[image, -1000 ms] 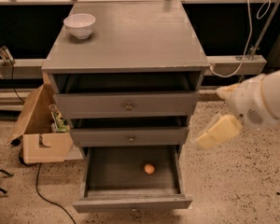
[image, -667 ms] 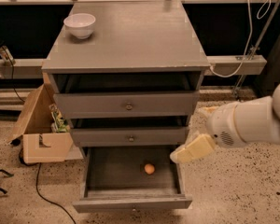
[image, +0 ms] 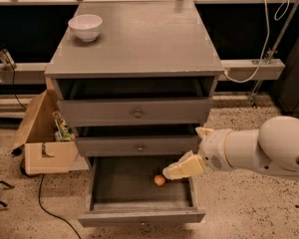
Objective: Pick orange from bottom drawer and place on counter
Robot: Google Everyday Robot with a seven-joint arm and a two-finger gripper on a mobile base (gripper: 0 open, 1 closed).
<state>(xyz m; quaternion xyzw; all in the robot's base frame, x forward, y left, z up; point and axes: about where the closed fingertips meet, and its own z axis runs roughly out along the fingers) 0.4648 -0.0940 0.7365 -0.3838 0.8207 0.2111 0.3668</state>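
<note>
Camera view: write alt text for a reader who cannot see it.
The robot's gripper hangs over the open bottom drawer, right beside the small orange on its dark floor. A white bowl sits on the grey counter above, near its far left corner; a cardboard box stands on the floor beside the drawers.

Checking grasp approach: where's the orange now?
The orange sits in the open bottom drawer, right of centre in the camera view; the gripper hovers close at its right.
</note>
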